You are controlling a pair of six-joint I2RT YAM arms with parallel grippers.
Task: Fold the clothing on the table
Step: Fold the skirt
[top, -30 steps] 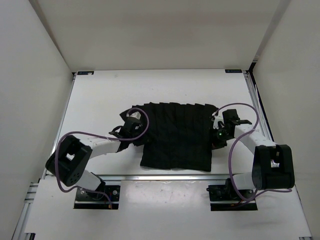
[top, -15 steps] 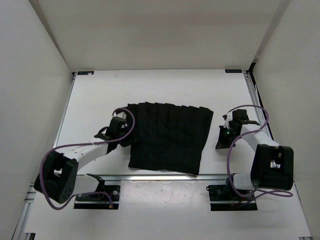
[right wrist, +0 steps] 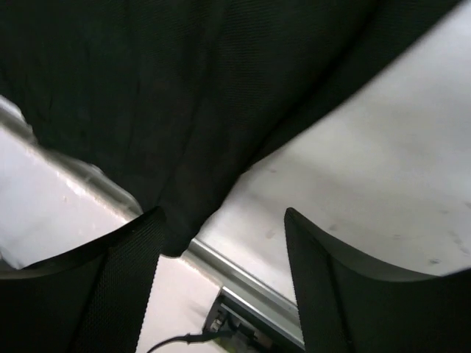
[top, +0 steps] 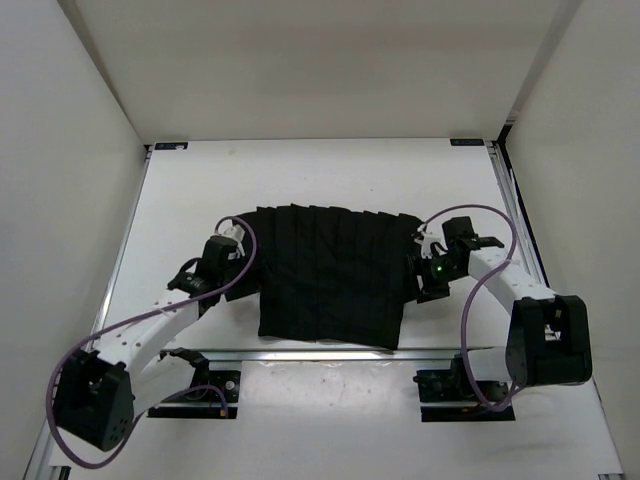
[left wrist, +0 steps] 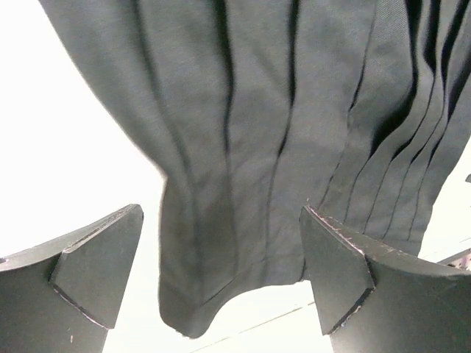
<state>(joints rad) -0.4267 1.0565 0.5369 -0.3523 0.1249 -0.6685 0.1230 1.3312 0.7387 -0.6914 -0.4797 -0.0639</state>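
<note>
Seen from above, the clothing is lying spread flat on the table, the left gripper sitting at its left edge and the right gripper at its right edge; no fold is showing, so I judge the folding is all waiting. In the left wrist view the jaws are gaping wide over the clothing's hem, clamping nothing. In the right wrist view the jaws are standing apart at the clothing's corner, gripping nothing.

The left arm stretches low toward 1 o'clock, and the left gripper has its jaws spread wide. The right arm bends back toward 10 o'clock from an elbow at 4 o'clock; the right gripper has its jaws parted.
</note>
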